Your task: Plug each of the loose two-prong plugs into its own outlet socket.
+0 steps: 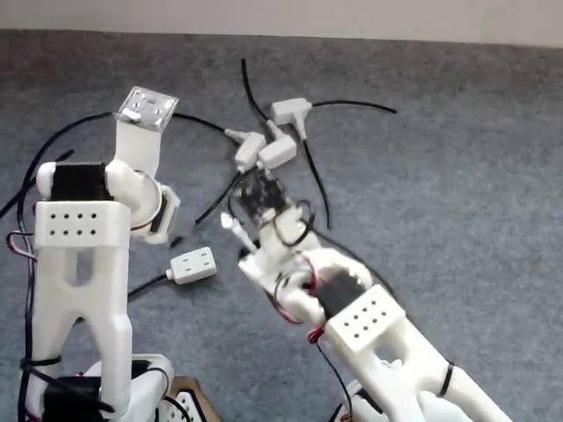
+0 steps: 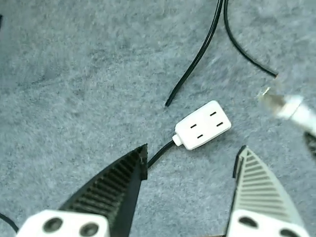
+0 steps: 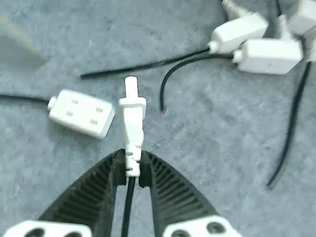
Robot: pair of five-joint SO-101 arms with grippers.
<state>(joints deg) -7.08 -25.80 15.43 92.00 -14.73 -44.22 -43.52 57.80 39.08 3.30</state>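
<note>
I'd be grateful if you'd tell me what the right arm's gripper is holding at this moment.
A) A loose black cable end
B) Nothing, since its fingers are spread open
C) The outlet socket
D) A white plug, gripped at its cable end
D: in the right wrist view the right gripper is shut on the cable end of the white plug, while the outlet socket lies ungripped on the carpet.

Surface is grey carpet (image 1: pixel 457 193). One white outlet socket (image 1: pixel 192 265) lies face up on it near the arm bases, with a black lead (image 1: pixel 149 283) attached at one end. Farther out sits a cluster of white connector blocks: first block (image 1: pixel 251 148) and second block (image 1: pixel 278 152) side by side, third block (image 1: pixel 291 111) just beyond. Loose black cables (image 1: pixel 317 180) are strewn around the cluster, some with free ends.
</note>
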